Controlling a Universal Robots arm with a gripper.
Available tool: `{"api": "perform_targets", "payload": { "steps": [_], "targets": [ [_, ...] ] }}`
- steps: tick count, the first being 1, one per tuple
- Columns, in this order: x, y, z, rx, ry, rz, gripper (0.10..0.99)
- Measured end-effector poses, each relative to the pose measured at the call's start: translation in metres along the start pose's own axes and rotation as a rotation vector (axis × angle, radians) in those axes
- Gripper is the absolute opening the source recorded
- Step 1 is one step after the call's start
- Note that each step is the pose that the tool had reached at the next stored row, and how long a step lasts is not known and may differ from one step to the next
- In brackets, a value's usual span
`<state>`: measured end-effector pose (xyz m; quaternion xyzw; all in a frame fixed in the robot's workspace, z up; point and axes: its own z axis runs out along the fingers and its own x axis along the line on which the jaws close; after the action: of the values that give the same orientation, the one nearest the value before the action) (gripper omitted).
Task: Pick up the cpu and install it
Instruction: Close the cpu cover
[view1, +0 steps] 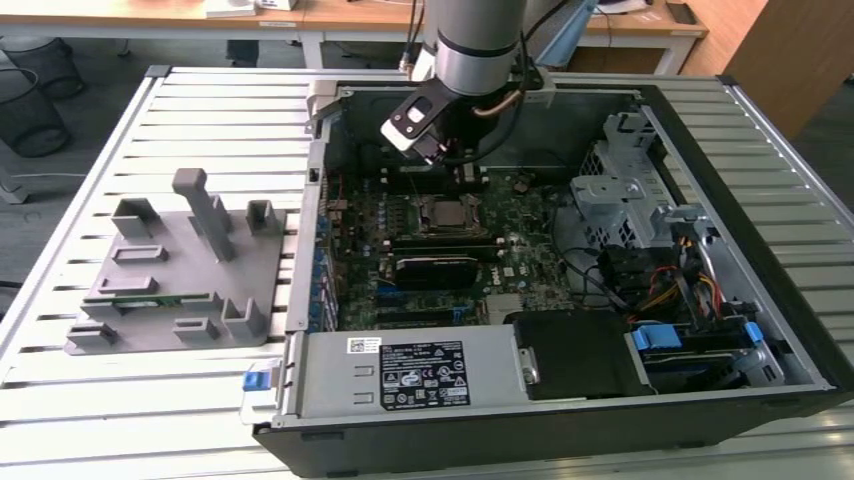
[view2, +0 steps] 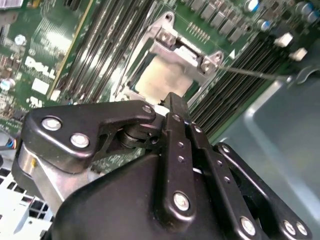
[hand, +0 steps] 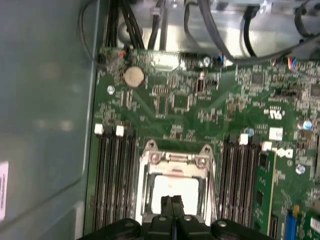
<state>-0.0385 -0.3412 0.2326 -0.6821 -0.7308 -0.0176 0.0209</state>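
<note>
CPU (hand: 184, 187) in mobo socket (hand: 175, 159), open PC case (view1: 534, 437); hand (hand: 172, 199) clenched, empty, just above.

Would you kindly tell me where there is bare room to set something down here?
The slatted table is bare between the grey fixture and its far edge, and on the near strip before the fixture. The open case is crowded: motherboard, cables, the arm.

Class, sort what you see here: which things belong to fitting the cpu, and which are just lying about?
Belongs to the job:
cpu, lying in the socket
socket frame
gripper, shut, over the cpu

Just lying about:
grey holder
green memory stick on the holder
coin battery
cables
</note>
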Motion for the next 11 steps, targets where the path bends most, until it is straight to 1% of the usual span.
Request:
{"api": "perform_targets", "payload": {
  "steps": [3,7,11],
  "targets": [
    [0.0002,-0.0049,0.0016,0.000,0.0000,0.000,0.106],
    [0.0005,-0.0098,0.0036,0.000,0.0000,0.000,0.106],
    [0.0006,-0.0143,0.0072,0.000,0.0000,0.000,0.106]
  ]
}}
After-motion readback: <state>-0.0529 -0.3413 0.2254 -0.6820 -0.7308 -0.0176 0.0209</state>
